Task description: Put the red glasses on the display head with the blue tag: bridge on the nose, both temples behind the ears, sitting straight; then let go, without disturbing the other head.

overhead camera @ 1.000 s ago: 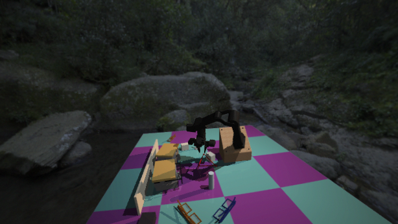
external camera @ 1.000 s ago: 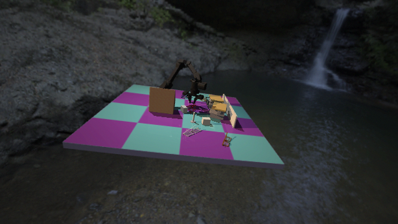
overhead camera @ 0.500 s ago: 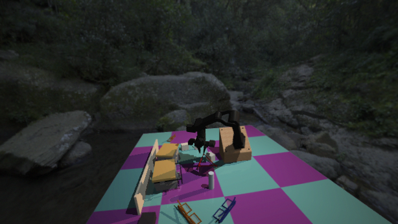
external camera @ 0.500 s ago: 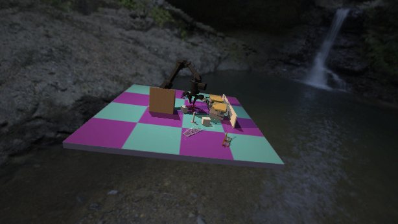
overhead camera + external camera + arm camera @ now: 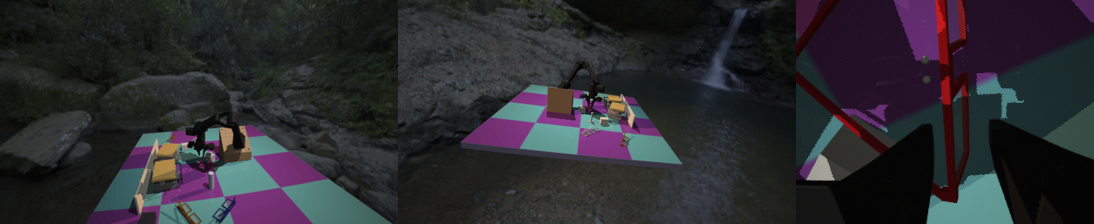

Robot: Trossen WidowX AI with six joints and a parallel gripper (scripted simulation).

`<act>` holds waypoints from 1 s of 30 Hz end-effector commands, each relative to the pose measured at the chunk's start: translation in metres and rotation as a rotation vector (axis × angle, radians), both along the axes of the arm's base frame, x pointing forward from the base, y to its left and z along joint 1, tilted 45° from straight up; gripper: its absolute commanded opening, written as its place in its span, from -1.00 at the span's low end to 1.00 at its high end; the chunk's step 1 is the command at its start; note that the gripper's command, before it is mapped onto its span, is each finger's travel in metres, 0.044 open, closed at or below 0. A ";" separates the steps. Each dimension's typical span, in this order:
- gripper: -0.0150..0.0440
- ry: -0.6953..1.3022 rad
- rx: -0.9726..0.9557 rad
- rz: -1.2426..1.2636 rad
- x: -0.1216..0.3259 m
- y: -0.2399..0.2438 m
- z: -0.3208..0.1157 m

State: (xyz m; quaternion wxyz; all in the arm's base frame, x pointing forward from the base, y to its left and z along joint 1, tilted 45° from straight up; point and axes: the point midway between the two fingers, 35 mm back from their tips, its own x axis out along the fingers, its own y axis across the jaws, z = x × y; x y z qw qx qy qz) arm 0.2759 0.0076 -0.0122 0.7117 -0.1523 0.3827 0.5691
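Note:
The red glasses [image 5: 202, 166] [image 5: 947, 100] stand below my gripper, temples spread toward a pale block. My gripper [image 5: 201, 155] [image 5: 590, 107] [image 5: 960, 131] points down and is partly open. In the wrist view the lower part of the glasses' front shows between its two fingers, with a gap on each side, nearer the left finger. Two display heads with yellow tops stand side by side: the one nearer the top camera [image 5: 164, 169] [image 5: 616, 107] and the farther one [image 5: 166, 150] [image 5: 613, 98]. A thin dark frame is at the nearer head's front. I cannot make out a blue tag.
A pale board [image 5: 147, 175] [image 5: 629, 111] stands behind the heads. Small pale blocks [image 5: 210, 156] [image 5: 185, 146] [image 5: 604, 121] stand near the arm. A white cylinder [image 5: 210, 181], orange glasses [image 5: 188, 212] and blue glasses [image 5: 225, 210] are toward the top camera. A wooden box [image 5: 234, 145] [image 5: 560, 100] is at the arm's base.

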 end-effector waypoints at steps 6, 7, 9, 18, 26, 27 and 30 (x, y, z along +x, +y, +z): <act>-0.08 0.016 0.011 0.000 -0.001 0.013 -0.013; -0.08 0.016 0.011 0.000 -0.001 0.014 -0.014; -0.08 0.016 0.012 0.000 0.000 0.016 -0.017; -0.08 0.016 0.014 0.001 0.000 0.025 -0.025; -0.08 0.016 0.014 0.001 -0.001 0.025 -0.025; -0.08 0.016 0.014 0.001 -0.001 0.025 -0.025; -0.08 0.016 0.014 0.001 -0.003 0.026 -0.024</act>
